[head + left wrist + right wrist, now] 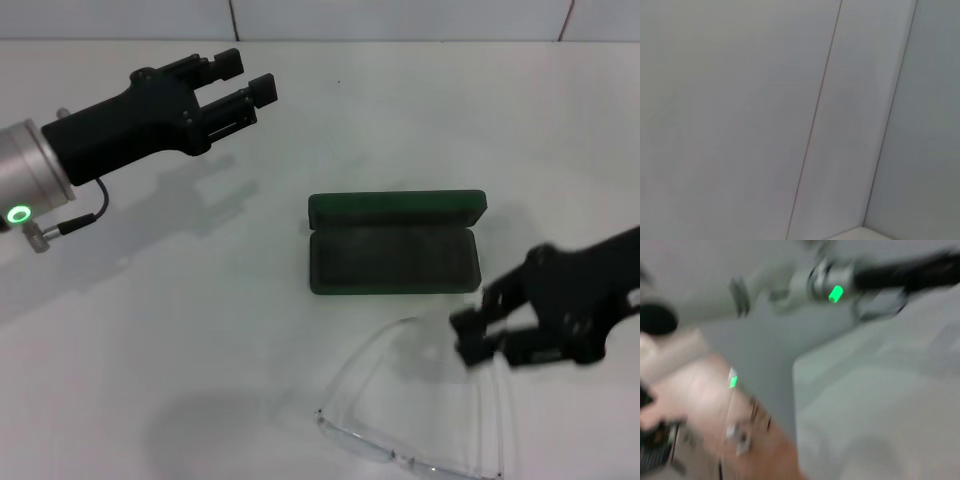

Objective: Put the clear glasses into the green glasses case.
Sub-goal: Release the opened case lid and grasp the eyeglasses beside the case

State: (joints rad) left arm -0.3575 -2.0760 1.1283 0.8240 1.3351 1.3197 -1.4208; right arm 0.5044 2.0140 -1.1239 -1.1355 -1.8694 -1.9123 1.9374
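Head view down onto table (pixel 150 330) — left wrist view aimed at the wall, right wrist view partly on the table.

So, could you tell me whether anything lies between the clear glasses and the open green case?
Nothing visible does. The clear glasses lie on bare table in front of the open green glasses case, with the right tool beside them.

Bright, even light falls from overhead on the white surface (pixel 200 330), leaving soft grey shadows under both arms. The head view is sharp, apart from slight blur on the right tool (pixel 482 335). The right wrist view is heavily motion-blurred.
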